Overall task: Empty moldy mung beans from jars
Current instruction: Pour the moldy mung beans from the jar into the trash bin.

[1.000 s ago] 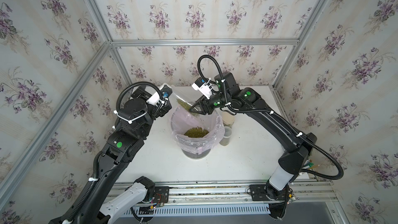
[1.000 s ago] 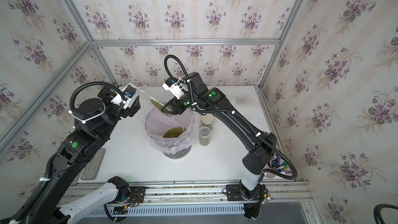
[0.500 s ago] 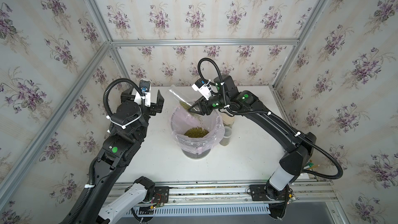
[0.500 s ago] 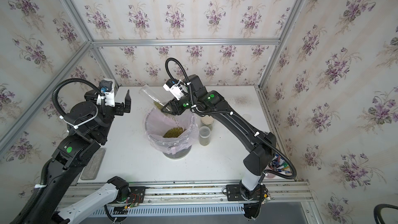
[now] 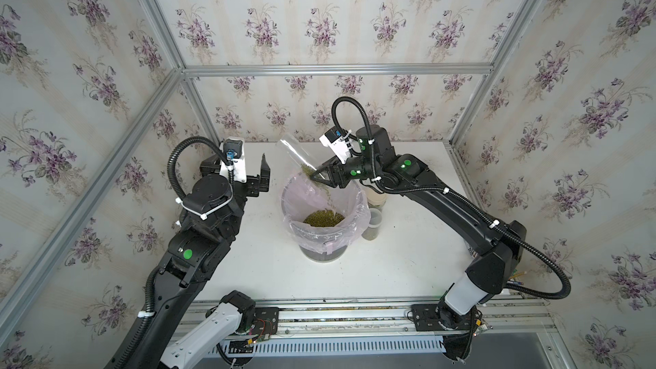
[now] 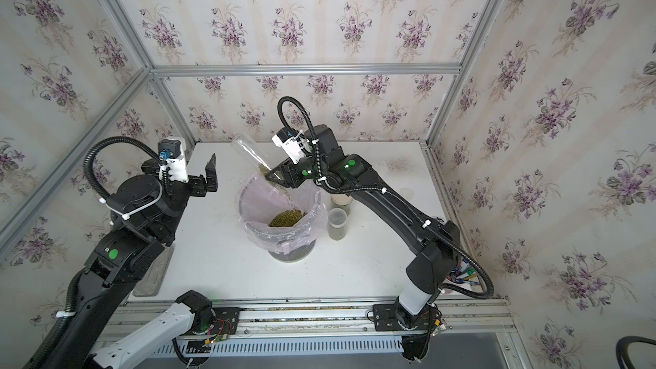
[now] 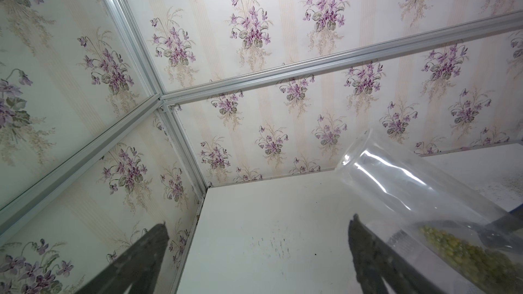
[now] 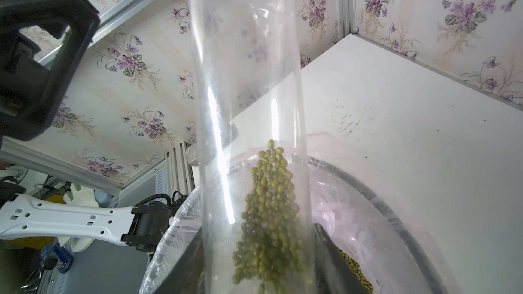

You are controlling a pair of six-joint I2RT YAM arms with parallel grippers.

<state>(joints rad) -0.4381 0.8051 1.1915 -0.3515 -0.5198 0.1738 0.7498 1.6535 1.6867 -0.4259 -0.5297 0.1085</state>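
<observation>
While the right hand (image 5: 319, 176) is clamped on the tall clear jar (image 5: 295, 155) close to its open mouth, it holds the jar tilted. The closed bottom points up and away from the hand, and the mouth hangs over the bin (image 5: 321, 256) just below. The bin is lined with a pink bag (image 5: 301, 197) and stands on the white worktop (image 5: 408, 271).

Only a small amount of beans (image 8: 268, 207) remains in the jar, gathered in a narrow strip along its lower wall and running toward the mouth. In a top view a thin stream goes from the mouth down to the green heap already lying in the bag. The upper part of the jar is clear and empty.

The left hand (image 7: 258, 220) has its fingers wide apart and holds nothing. It hangs at the other side of the bin from the right hand, near the raised bottom of the jar but apart from it.

Two smaller jars (image 5: 374, 212) stand upright on the worktop under the right forearm, just beside the bin. One has a tan lid, and the other shows something greenish at its bottom.

I judge that the first jar is nearly empty, so about one third of the work is done. The two smaller jars are left to open and pour, and how full they are I cannot tell.
</observation>
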